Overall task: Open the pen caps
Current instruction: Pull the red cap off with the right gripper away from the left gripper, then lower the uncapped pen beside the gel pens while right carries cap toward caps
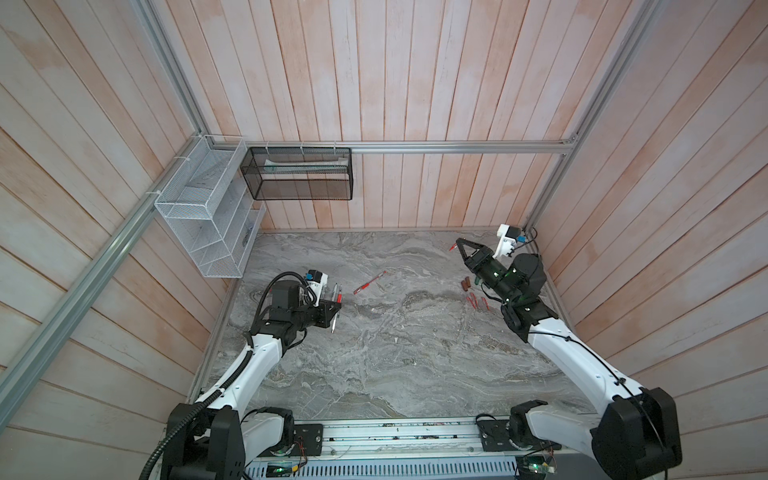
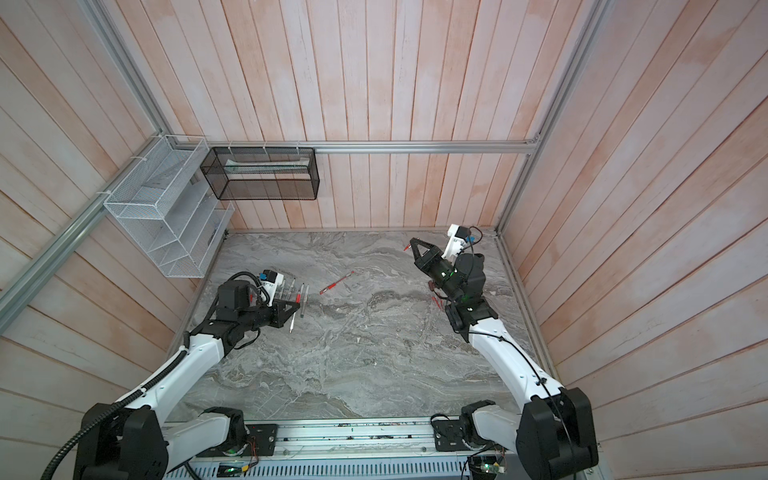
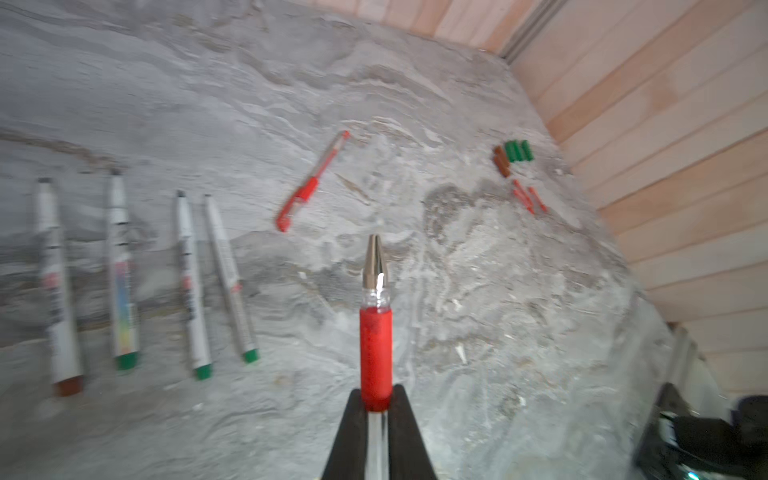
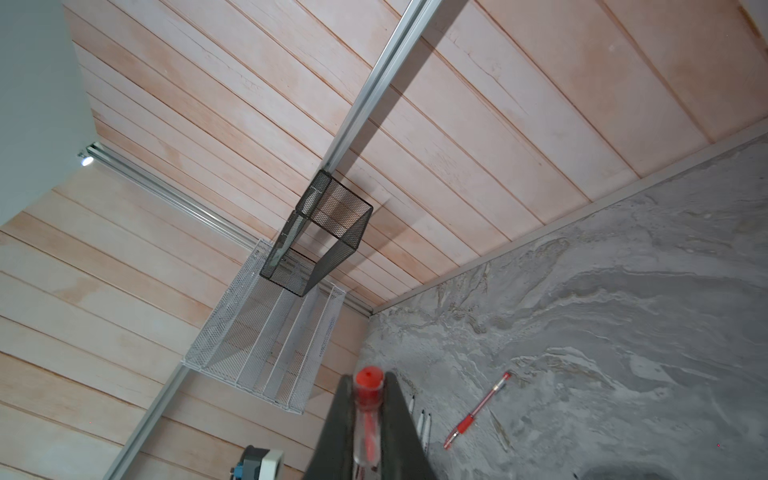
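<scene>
- Black-and-white left arm reaching forward from the near rail, elbow bent, wrist low and level over the marble table (image 1: 374, 365)
- left gripper (image 3: 376, 401) pressed together on the uncapped red pen (image 3: 376, 349), pinching the end of its red sleeve, silver tip poking out past the fingers
- Just beside that, four white markers (image 3: 189, 282) lying side by side on the table, uncapped
- Nearer mid-table, the capped red pen (image 3: 311, 187) lying slanted, apart from everything else, cap on
- Over on the right side, loose on the table: brown caps (image 3: 501, 161) touching green caps (image 3: 518, 150), thin red caps (image 3: 528, 197) just beside them, the green ones mostly hidden under the right arm in both top views
- Right arm stretched toward the far right corner, forearm rising, wrist lifted off the table
- right gripper (image 4: 368, 380) clamped on the red-ended cap (image 4: 368, 392), held in the air near the back wall
- Farthest, hung on the walls: white wire basket (image 1: 199, 216) and black mesh basket (image 1: 299, 174)
</scene>
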You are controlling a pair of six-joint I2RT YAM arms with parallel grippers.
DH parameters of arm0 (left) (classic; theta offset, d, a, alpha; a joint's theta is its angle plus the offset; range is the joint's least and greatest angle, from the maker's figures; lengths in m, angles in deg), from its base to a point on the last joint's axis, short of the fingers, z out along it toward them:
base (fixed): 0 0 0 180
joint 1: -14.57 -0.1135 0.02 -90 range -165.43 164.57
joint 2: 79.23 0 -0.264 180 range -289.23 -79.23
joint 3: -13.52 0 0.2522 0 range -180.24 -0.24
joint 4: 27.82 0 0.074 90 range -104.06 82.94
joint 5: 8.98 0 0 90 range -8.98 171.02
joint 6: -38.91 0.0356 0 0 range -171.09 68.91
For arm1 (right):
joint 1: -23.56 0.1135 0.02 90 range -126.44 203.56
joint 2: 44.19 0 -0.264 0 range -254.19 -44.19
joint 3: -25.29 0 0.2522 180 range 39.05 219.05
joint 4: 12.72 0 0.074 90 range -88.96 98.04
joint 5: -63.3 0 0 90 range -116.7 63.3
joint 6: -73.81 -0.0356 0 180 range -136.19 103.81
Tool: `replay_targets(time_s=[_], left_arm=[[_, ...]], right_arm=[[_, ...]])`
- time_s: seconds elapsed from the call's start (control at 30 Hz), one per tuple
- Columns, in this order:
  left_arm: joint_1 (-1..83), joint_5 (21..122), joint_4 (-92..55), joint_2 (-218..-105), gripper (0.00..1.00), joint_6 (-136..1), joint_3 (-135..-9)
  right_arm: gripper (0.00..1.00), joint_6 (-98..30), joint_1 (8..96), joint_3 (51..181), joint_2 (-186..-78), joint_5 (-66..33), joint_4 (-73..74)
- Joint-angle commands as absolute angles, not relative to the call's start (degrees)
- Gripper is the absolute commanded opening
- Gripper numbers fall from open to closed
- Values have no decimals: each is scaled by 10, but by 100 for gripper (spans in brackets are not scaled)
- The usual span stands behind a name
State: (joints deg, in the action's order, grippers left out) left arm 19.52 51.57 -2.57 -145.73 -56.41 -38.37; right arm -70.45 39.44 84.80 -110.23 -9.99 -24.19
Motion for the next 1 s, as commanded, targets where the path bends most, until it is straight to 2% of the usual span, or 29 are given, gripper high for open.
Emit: replay_targets(time_s=[0.0,0.2,0.4,0.67,0.97], left_arm=[[162,620,-14,-1472,0,-504,-405],[110,676,-31,-1535,0,-463,-434],[95,722,-18,-1594,0,-423,-489],[56,771,-21,-1653,0,-408,-506],[53,739,-7,-1714,0,-402,-517]], right_arm=[[0,-639,381,821,-1067,-88,-135],[0,-558,360,823,-1016,-89,-10],[0,-487,346,830,-989,-107,82],[0,-446,326,811,-966,-96,110],[0,-441,303,780,-940,-78,96]])
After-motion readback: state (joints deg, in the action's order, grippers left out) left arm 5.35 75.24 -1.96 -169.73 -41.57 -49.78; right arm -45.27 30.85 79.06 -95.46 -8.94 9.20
